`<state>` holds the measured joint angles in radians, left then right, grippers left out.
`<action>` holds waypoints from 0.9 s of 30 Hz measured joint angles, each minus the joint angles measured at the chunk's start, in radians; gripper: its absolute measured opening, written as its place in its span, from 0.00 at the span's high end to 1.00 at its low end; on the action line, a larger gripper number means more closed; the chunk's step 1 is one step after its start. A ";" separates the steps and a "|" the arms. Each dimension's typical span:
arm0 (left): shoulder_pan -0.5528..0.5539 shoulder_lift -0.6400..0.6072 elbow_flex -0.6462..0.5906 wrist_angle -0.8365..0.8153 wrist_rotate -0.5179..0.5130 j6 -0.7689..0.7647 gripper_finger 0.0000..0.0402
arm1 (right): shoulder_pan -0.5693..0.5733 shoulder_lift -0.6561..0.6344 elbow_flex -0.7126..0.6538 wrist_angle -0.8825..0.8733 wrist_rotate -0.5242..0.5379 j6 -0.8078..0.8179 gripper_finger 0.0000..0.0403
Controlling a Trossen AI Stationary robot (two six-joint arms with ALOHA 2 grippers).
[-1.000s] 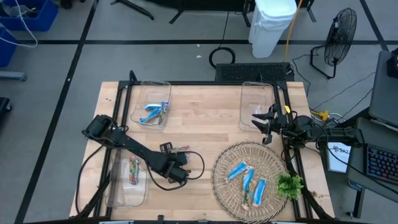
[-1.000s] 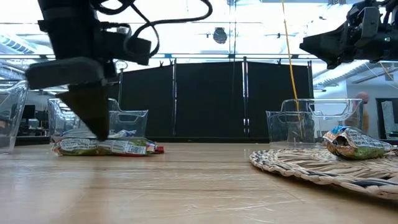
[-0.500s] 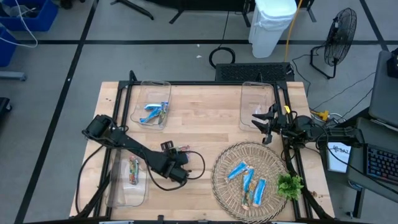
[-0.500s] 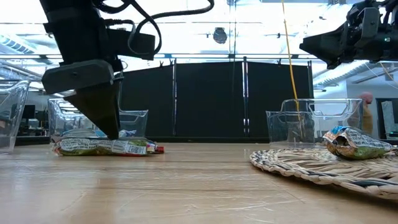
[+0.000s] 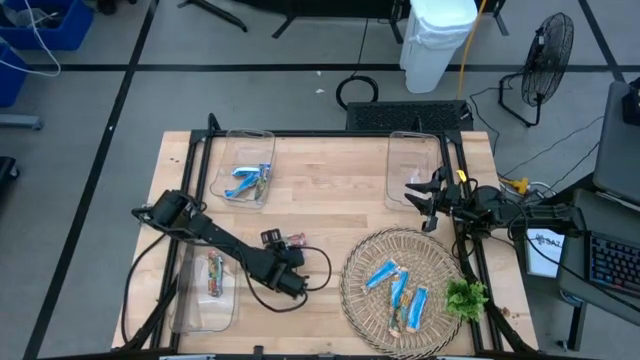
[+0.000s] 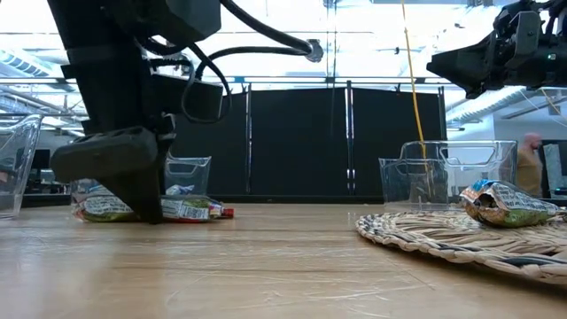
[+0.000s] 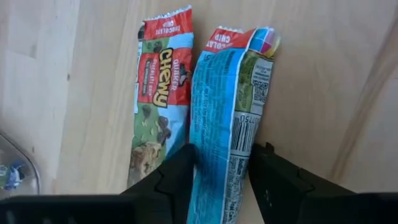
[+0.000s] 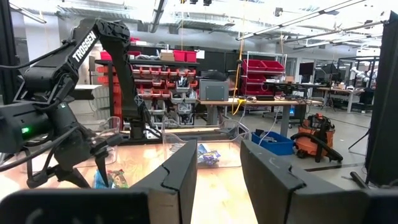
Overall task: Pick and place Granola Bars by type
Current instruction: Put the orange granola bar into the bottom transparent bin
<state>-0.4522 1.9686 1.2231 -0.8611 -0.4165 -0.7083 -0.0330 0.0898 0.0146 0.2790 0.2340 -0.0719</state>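
Wooden table (image 5: pixel 330 200), three clear bins (image 5: pixel 243 170), wicker tray (image 5: pixel 352 285), two loose bars (image 7: pixel 193 112)

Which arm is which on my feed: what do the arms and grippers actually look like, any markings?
Both arms are matte black and jointed, with looping black cables. The left gripper has two dark, angular, wedge-shaped fingers; the right gripper has the same black wedges. White TROSSEN lettering runs along the left arm's link.
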 joint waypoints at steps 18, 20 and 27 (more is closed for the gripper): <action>0.000 -0.039 -0.002 -0.002 -0.006 0.029 0.93 | 0.000 0.000 0.000 0.000 0.000 0.000 0.72; 0.000 -0.042 0.002 -0.006 -0.015 0.030 0.94 | 0.000 0.000 0.000 0.000 0.000 0.000 0.72; -0.007 -0.041 0.088 -0.098 -0.061 0.034 0.96 | 0.000 0.000 0.000 0.000 0.001 0.000 0.72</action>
<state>-0.4589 1.9274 1.3113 -0.9596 -0.4770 -0.6745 -0.0331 0.0902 0.0147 0.2790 0.2348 -0.0719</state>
